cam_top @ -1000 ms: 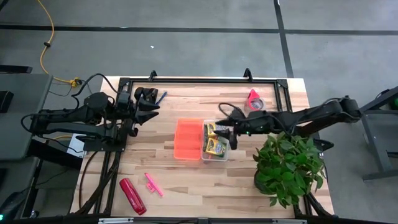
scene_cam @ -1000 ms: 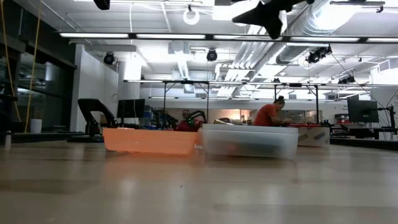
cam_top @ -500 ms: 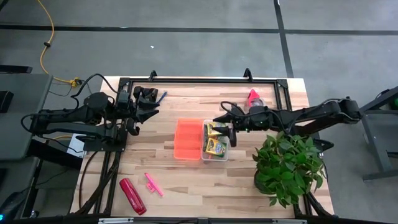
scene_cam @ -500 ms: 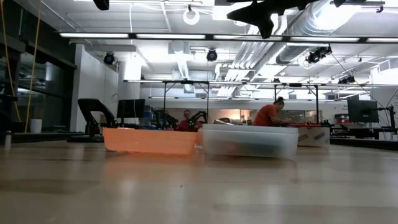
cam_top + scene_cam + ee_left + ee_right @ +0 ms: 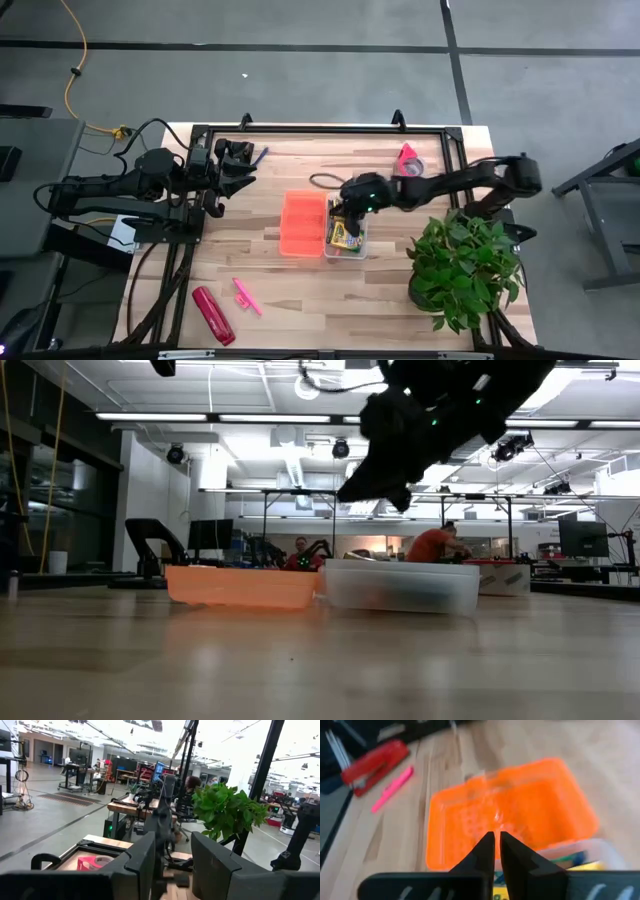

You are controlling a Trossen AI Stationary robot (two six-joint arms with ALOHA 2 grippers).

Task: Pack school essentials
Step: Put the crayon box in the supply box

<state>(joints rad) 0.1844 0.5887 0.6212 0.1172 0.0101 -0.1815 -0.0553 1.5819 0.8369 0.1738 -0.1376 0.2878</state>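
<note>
Right gripper (image 5: 494,842) hangs over the clear bin (image 5: 347,248), its fingers nearly pressed together with a thin gap and nothing between them. Crayon boxes (image 5: 342,236) lie inside that bin. An orange lid (image 5: 303,223) touches the bin's side. Well apart from the bin lie a pink marker (image 5: 246,295) and a red stapler (image 5: 213,314). Far from the bin, the left gripper (image 5: 238,170) waits, fingers parted.

pale wood table (image 5: 300,280) — orange plastic lid (image 5: 303,223)
</note>
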